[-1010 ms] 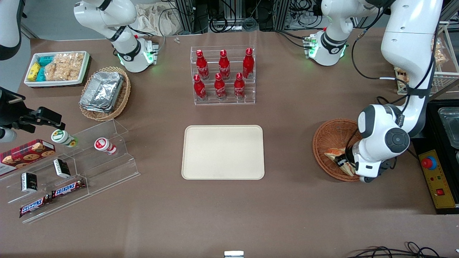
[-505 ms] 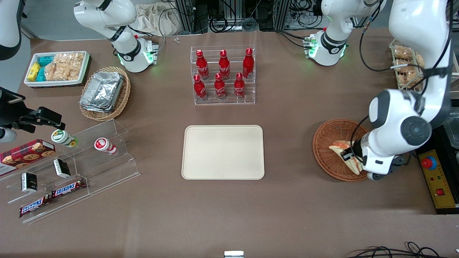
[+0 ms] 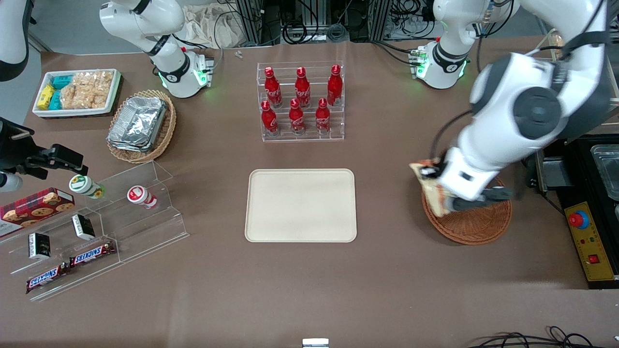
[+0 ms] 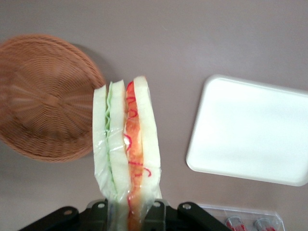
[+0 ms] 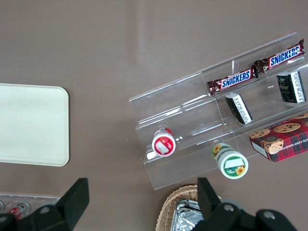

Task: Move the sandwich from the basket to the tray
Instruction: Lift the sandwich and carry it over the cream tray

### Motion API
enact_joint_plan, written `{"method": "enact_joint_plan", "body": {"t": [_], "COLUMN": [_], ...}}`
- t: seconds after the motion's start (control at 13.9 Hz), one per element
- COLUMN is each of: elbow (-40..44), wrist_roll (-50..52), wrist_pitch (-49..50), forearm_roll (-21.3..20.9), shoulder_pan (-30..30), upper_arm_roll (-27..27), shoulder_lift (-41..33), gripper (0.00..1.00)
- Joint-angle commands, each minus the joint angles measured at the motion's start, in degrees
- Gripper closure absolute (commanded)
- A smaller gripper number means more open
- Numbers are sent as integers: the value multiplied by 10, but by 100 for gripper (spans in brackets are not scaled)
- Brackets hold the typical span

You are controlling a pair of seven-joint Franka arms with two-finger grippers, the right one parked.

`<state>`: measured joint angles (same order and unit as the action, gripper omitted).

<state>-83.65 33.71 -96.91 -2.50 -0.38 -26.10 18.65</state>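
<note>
My left gripper (image 3: 435, 186) is shut on the sandwich (image 3: 432, 192), a wrapped wedge of white bread with red-orange and pale green layers. It holds the sandwich in the air above the tray-side rim of the round reddish-brown basket (image 3: 476, 224). In the left wrist view the sandwich (image 4: 126, 149) hangs between the fingers (image 4: 157, 211), with the basket (image 4: 43, 96) and the cream tray (image 4: 250, 130) below it. The tray (image 3: 301, 205) lies flat at the table's middle with nothing on it. It also shows in the right wrist view (image 5: 29, 125).
A clear rack of red cola bottles (image 3: 301, 101) stands farther from the front camera than the tray. Toward the parked arm's end are a tan basket of foil containers (image 3: 141, 125), a white snack bin (image 3: 77, 92) and a clear stepped shelf (image 3: 96, 227). A control box (image 3: 590, 241) sits beside the basket.
My gripper has lifted the sandwich out of the basket and moved it up and toward the tray. The basket now shows nothing inside.
</note>
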Motion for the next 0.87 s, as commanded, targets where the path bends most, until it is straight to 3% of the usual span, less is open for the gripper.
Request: {"method": "enact_joint_plan", "body": {"t": [0.0, 0.29, 0.51, 0.79], "elbow": [23, 24, 22, 21], "wrist_roll": [-3, 43, 61, 71], "wrist_pitch": [-65, -135, -176, -309], "forearm_roll": [-21, -79, -82, -90], "shoulder_pan": [-49, -116, -127, -161], "upper_arm_roll": [-24, -22, -22, -10], "shoulder_lift": [74, 175, 212, 273], "gripper": [100, 100, 100, 100]}}
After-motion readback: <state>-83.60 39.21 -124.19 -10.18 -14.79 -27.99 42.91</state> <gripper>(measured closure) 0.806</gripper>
